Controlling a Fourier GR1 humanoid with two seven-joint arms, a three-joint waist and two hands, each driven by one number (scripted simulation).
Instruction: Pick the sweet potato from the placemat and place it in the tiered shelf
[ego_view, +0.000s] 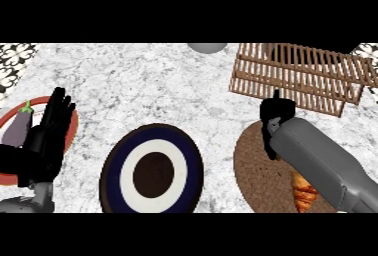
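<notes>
On the brown placemat (255, 165) at near right, we note the sweet potato (303, 192) lying nearer than the right hand (278, 111), under its forearm; whether that hand is open we cannot tell.

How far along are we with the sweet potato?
Nothing is finished yet: the sweet potato lies on the brown placemat, partly under the right forearm. The right hand sits between the placemat and the wooden tiered shelf, holding nothing visible. Grasping and placing remain.

Marble counter (148, 85): shelf (303, 75), placemat (255, 165), plates (153, 170).
</notes>
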